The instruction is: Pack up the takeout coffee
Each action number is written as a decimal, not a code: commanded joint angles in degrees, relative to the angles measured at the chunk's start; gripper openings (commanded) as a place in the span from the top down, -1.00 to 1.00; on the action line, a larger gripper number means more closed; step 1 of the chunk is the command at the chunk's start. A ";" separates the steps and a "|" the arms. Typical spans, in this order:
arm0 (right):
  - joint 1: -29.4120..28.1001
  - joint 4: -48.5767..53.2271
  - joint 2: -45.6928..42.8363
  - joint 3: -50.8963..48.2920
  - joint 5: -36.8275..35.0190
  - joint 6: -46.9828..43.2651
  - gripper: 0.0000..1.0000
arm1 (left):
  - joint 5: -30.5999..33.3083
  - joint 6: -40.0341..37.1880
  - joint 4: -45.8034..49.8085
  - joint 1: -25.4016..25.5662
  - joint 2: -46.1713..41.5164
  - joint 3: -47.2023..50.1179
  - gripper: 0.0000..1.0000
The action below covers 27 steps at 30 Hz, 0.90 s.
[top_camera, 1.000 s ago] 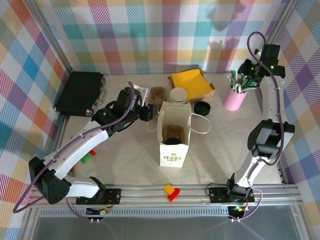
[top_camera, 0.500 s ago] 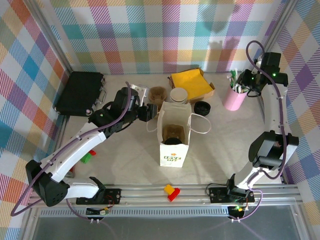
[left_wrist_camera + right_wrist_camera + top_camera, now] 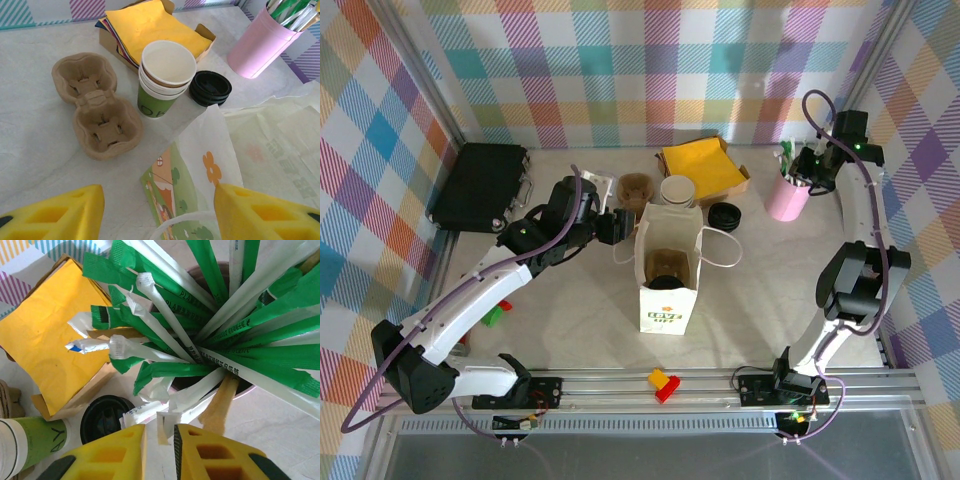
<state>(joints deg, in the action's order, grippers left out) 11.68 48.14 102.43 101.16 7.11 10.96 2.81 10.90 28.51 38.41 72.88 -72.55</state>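
right gripper (image 3: 810, 168) closer over pink straw cup (image 3: 788, 200); takeout coffee (image 3: 667, 270) inside bag (image 3: 665, 312)

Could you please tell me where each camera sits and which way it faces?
Top external: above and behind the bases, looking down on the table; left arm and right arm show.
Left wrist: on the left arm, facing the white bag and cup stack; left claw frames them.
Right wrist: looking down into the straws; right claw at bottom.
Wrist views share the black lids.
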 commanded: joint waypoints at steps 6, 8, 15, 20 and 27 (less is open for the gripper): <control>0.57 1.32 1.67 3.62 -1.25 -2.02 0.64 | -0.95 0.35 0.58 -0.44 -0.90 0.03 -0.20; 0.58 1.76 1.89 4.27 -1.73 -2.08 0.69 | -1.04 0.35 0.58 -0.44 -0.86 -0.06 -0.20; 0.54 3.64 1.42 7.36 -2.90 -2.61 0.96 | -1.27 0.35 0.58 -0.45 -0.71 -0.25 -0.20; 0.49 5.54 -1.84 9.54 -3.18 -2.10 1.00 | -1.66 0.44 0.80 -0.47 -0.81 -0.74 -0.19; 0.59 9.21 -7.65 13.20 -2.55 -1.65 1.00 | -2.04 0.96 1.50 -0.44 -1.75 -0.97 -0.19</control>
<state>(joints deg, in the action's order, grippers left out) 11.68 54.81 98.85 111.09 4.29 9.41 1.93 11.11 28.84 38.41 72.88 -72.58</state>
